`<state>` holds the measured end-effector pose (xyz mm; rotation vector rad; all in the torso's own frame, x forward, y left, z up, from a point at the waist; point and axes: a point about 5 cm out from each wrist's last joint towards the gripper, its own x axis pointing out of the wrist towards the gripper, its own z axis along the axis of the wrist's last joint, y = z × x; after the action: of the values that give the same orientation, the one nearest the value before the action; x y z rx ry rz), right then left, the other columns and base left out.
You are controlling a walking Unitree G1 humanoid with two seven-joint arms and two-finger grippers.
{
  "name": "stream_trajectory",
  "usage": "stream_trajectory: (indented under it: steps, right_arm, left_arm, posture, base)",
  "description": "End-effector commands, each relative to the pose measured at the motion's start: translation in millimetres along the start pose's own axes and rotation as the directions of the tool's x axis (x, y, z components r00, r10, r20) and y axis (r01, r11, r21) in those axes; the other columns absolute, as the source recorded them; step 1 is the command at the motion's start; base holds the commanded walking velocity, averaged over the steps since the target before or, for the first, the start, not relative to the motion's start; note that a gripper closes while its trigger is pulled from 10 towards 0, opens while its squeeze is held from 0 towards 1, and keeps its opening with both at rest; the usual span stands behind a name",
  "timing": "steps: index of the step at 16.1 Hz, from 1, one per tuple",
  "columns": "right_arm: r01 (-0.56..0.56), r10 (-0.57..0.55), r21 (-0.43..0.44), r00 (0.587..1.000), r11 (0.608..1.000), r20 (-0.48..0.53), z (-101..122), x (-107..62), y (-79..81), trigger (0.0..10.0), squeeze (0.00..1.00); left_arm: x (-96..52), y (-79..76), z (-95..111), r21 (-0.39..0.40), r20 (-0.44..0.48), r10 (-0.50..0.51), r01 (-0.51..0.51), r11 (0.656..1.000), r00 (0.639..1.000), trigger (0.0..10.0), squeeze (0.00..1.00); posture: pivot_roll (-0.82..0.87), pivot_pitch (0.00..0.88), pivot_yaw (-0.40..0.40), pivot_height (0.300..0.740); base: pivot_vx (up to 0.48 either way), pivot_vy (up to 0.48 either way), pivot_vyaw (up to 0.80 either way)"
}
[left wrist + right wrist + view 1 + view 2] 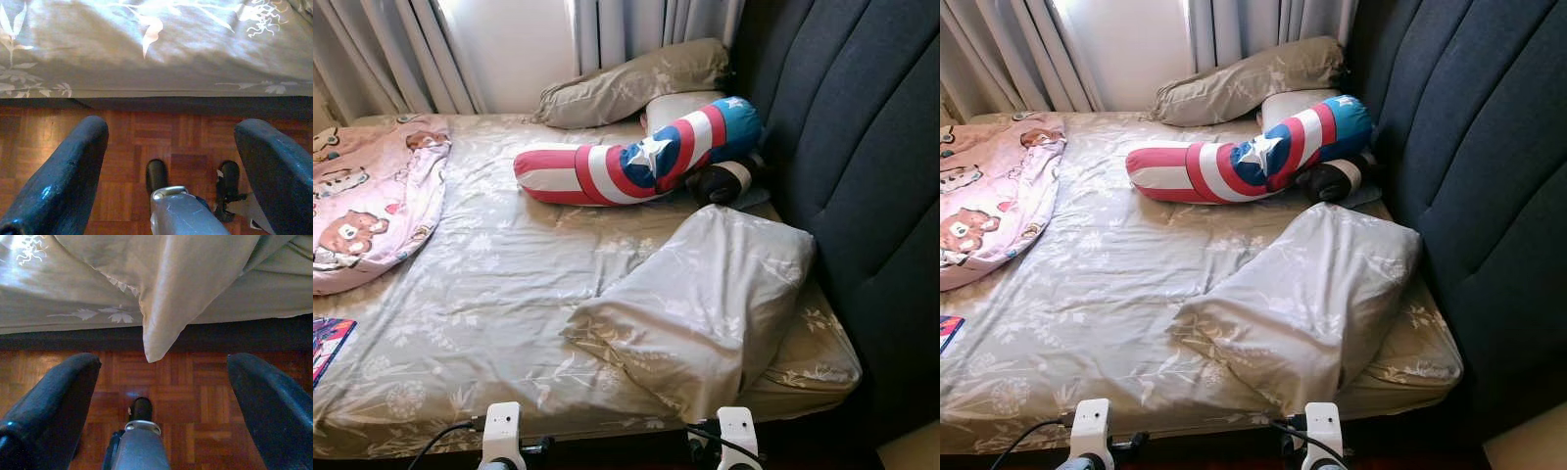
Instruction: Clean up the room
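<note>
Facing the side edge of a bed (509, 294) dressed in a grey-beige sheet with a pale leaf print, the head camera looks down across it to grey curtains (401, 49) and a bright window at the far side, with a tall dark-blue padded headboard (862, 147) running along the robot's right. The floor below is reddish-brown wooden parquet (186, 142). Nearest the robot lies a large pillow in matching leaf-print fabric (705, 304), skewed, its long axis running diagonally from the near edge of the mattress up towards the headboard; one corner hangs over the mattress edge. A second matching pillow (626, 83) lies far off by the curtains, tilted towards the headboard, with a third, plain pale one (675, 103) just beside it. One long red, white and blue striped bolster with a white star (636, 162) curves across the bed, its blue end by the headboard, where a small dark plush object (724, 181) touches it. One pink bear-print blanket (372, 196) is bunched at the robot's left. The left gripper (171, 147) and right gripper (161, 377) both hang low before the mattress edge, fingers spread wide apart and holding nothing.
</note>
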<state>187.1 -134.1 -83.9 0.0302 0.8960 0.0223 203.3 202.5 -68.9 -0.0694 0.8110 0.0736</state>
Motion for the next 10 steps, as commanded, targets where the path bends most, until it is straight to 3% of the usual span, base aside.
stream_trajectory:
  steps: [1,10]
  right_arm:
    - [0.002,-0.002,0.002,1.0,1.0,0.012,2.1,0.3,0.8,10.0,0.0]
    - [0.003,-0.003,0.001,1.0,1.0,0.015,3.1,0.5,1.2,10.0,0.0]
  left_arm:
    - [0.7,-0.9,3.6,0.009,0.016,-0.001,0.0,1.0,1.0,10.0,0.0]
    - [1.6,-1.4,8.6,-0.004,0.038,0.001,-0.001,1.0,0.999,10.0,0.0]
  posture:
    - [0.0,0.005,-0.035,0.74]
    - [0.0,0.003,-0.034,0.74]
  base:
    - [0.0,0.0,0.0]
    - [0.0,0.0,0.0]
